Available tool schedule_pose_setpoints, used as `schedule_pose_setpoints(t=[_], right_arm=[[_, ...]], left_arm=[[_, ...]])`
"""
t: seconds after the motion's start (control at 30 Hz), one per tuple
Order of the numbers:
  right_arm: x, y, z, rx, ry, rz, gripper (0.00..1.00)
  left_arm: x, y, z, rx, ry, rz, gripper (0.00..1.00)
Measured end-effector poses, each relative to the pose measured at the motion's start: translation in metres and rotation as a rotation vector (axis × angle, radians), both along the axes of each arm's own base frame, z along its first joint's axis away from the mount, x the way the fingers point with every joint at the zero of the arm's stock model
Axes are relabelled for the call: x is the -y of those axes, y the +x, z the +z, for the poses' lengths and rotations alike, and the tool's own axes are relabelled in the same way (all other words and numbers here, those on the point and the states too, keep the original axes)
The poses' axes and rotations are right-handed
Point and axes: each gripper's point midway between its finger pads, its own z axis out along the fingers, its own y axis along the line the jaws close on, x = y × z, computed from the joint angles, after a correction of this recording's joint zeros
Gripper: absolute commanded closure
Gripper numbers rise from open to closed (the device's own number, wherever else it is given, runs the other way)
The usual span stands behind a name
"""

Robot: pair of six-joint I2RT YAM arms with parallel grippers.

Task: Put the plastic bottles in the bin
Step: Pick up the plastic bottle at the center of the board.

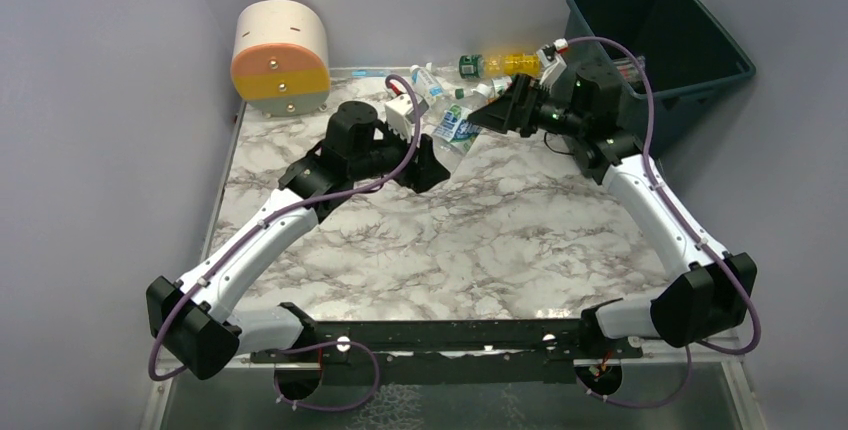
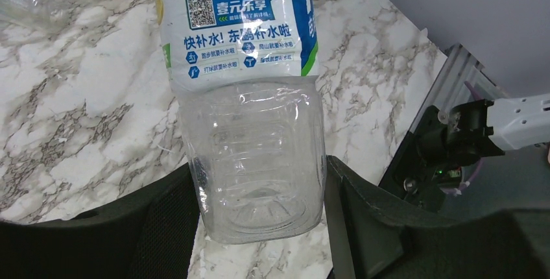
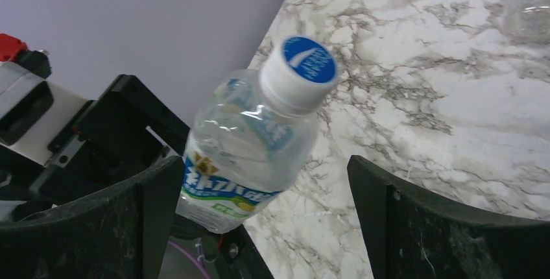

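1. Bottle, clear with a blue-white label and blue cap, is held mid-air above the tabletop, between the 2 arms. It is not in the bin.
2. Left jaws pinch the bottle at its bare base end, 1 finger on each side. Label and cap stick out past them.
3. Right jaws are spread wide, 1 on either side of the cap end. The wrist view shows no contact.
4. Key relation: the bottle's long axis is tilted and runs from the left jaws toward the right jaws. The cap points at a slant past the right wrist camera, so the right jaws sit off-axis at the cap side.
5. Step looks like a hand-over, left to right. The next move likely needs the right jaws to move further in from the side and close on the shoulder or label.
6. Bin is far right, near the right arm and well apart from the left one, so the right arm is nearer.
7. Risk: the thin empty wall may flex or slip when gripped.
8. Other bottles lie at the tabletop's far edge, so plenty is left.
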Motion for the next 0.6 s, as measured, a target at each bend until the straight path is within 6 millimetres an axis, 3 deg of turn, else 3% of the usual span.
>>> schedule_pose_setpoints(t=[0.23,0.6], right_arm=[[-0.020,-0.010,0.011,0.015,0.011,0.047,0.01],[-0.031,-0.001,-0.010,-0.042,-0.010,0.043,0.00]], left_arm=[[0.001,0.000,-0.008,0.011,0.032,0.016,0.39],[0.009,-0.007,-0.009,0.024,0.042,-0.003,0.39]])
